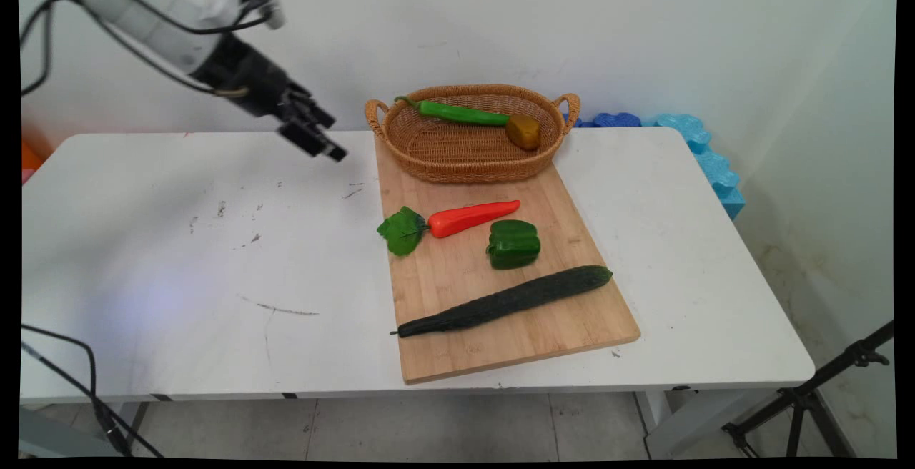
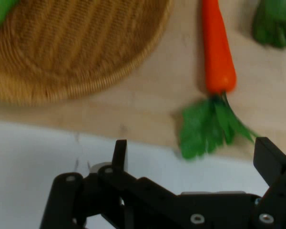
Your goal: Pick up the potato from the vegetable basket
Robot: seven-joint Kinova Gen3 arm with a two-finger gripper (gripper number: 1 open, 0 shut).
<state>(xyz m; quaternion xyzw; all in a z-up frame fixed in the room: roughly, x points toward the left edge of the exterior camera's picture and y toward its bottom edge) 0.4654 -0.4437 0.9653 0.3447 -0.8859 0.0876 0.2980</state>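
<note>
My gripper [image 1: 322,141] hangs open and empty above the white table [image 1: 179,254], just left of the wicker basket [image 1: 472,169]. In the hand view its fingers [image 2: 119,152] stand wide apart over the table beside the wooden cutting board [image 2: 148,109]. The nearest things are the basket [image 2: 86,90] and the orange carrot [image 2: 218,52] with green leaves [image 2: 205,129]. The carrot [image 1: 472,217], a green bell pepper [image 1: 512,244] and a long dark cucumber [image 1: 507,300] lie on the board [image 1: 500,344]. A green chili [image 1: 461,113] and a brownish potato [image 1: 524,131] lie in the basket.
Blue foam mats [image 1: 704,154] lean by the wall at the table's far right corner. A black tripod [image 1: 808,397] stands on the floor at the lower right. Black cables [image 1: 86,383] hang at the lower left.
</note>
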